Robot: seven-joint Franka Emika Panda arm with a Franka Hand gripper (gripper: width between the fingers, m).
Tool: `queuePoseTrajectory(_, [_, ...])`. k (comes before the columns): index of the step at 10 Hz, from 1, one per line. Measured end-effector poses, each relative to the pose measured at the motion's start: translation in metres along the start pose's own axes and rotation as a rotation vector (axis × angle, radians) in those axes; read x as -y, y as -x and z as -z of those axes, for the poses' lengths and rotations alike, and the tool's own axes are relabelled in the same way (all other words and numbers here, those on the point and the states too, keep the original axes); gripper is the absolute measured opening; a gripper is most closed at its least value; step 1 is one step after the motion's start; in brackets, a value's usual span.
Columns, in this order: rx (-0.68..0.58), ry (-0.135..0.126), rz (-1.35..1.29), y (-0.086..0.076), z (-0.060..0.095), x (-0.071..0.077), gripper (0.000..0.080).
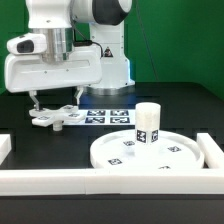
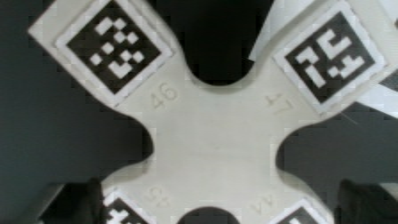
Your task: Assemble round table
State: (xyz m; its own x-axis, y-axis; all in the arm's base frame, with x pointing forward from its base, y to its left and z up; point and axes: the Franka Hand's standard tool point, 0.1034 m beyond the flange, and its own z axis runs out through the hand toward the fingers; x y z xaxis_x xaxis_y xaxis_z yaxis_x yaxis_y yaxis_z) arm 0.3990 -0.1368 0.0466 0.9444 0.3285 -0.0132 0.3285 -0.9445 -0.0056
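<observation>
1. Gripper (image 1: 55,101): jaws spread wide, released, nothing held. It hangs low over the cross base (image 1: 55,117), pointing straight down.
2. Fingers (image 1: 33,100): one on each side of the base in the exterior view. Can't tell if they touch it.
3. Cross base: 1 pc, 4 lobes, standing on its short centre stub on the black table (image 1: 180,105) twd the exterior view's left, just beside the marker board (image 1: 108,116). It fills the wrist view, which shows 2 whole tags (image 2: 111,45) on 2 lobes & 2 more cut off at the frame edge.
4. Disc (image 1: 175,155): 1 pc, flat on the table, front-right in the exterior view, near the rails (image 1: 100,182). Several small tags on top; exact no. too small to tell.
5. Leg (image 1: 148,125): 1 pc, upright on the disc, at its centre, tag on its side. Well apart from the gripper.
6. Marker board: 1, flat, btwn the base & the arm's foot.
7. Rails: white, 1 along the front, 1 on the exterior view's right, a short bit at the left edge.
</observation>
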Motion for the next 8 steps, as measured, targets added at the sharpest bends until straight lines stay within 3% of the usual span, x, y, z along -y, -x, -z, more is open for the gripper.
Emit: queuePoseTrajectory(8, [0.015,-0.004,-0.006,0.0039,-0.0065,-0.0009,0.0649])
